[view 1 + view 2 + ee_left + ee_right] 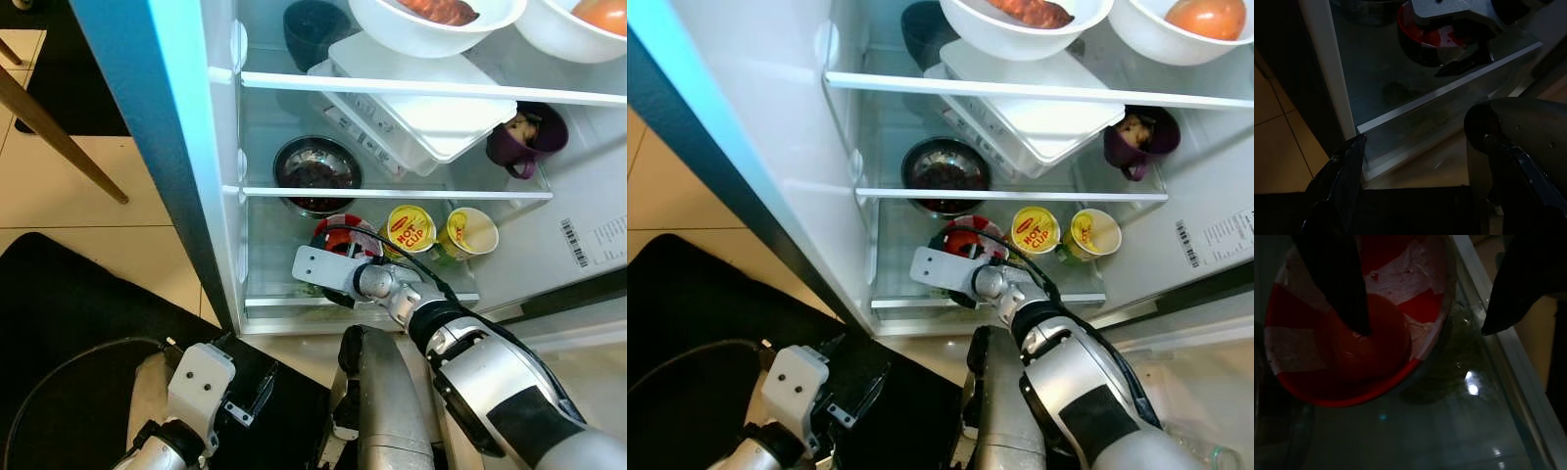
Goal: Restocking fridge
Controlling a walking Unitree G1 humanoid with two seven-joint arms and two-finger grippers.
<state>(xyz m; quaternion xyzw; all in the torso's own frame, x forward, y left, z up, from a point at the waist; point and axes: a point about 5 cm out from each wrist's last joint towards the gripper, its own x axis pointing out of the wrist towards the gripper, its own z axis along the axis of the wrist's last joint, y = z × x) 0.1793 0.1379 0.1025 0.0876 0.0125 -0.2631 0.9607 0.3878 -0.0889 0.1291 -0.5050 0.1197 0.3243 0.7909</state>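
Red bowl [1359, 328] near glass shelf [1508, 377] edge, right claw [1422, 298] spread astride rim

The fridge [220, 196] is white inside, with a blue door edge running down the upper left of the frame and clear glass shelves [392, 192]. At the middle of the frame sits a red bowl [1359, 328] with white patches, holding something red. Right of it stand two yellow cups [409, 229] with red lettering. Above, at centre, is a dark metal bowl [316, 172]; to the right, a purple mug [529, 137]. Across the top are white bowls [431, 24] with orange food, above a white tray [421, 108]. The floor tiles [88, 196] at left are beige, the mat [69, 304] at lower left is black. The right end effector [1420, 289] has black fingers on a silver arm [490, 382].
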